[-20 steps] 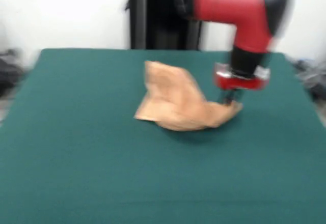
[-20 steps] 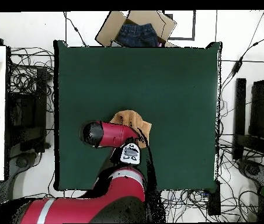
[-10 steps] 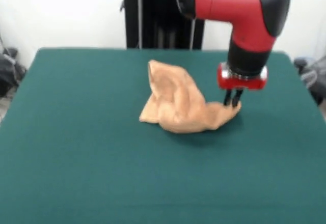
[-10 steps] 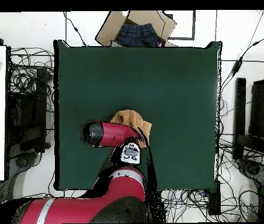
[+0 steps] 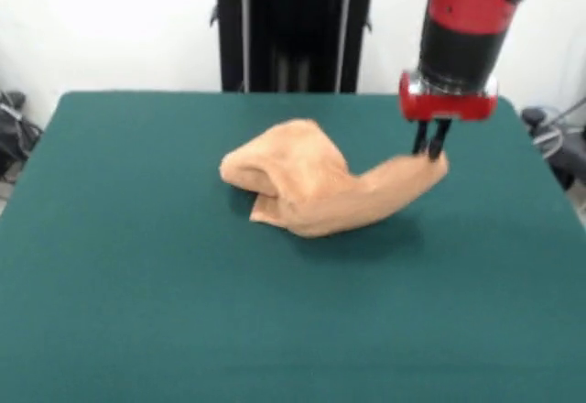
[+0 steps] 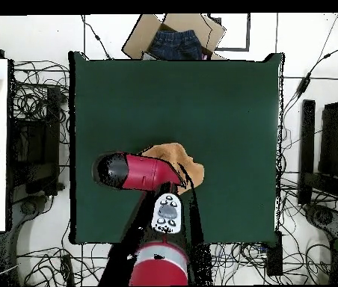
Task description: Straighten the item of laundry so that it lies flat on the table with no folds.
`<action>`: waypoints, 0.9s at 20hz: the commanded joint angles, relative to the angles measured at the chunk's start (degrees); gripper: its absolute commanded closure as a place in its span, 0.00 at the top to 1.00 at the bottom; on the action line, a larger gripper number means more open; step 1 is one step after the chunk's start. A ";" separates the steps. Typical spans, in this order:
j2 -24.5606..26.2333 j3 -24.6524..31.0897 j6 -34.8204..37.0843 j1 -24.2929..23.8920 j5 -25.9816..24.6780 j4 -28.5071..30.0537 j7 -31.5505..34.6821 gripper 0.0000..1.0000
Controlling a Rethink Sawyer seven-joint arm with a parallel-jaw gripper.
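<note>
We see a plain light orange-tan terry towel [image 5: 316, 188] on the dark green felt table [image 5: 137, 284], under our red-and-black gripper [image 5: 430, 147], black-fingered.

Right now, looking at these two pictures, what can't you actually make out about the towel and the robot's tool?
- Towel, overhead view: partly hidden under the red arm; a large part shows.
- Towel's full shape, front view: not visible in the bunched folds.
- Tool, overhead view: hidden beneath the arm.
- Towel corner in the tool, front view: how much cloth is pinched is hidden between the closed fingers.
- Arm, front view: upper part cut off at the top edge.
</note>
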 commanded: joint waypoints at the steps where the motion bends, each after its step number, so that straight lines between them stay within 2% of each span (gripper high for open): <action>1: -12.31 -2.54 14.99 1.68 2.56 5.13 14.60 0.00; 18: -23.90 -0.94 23.88 -2.41 4.44 8.95 9.58 0.00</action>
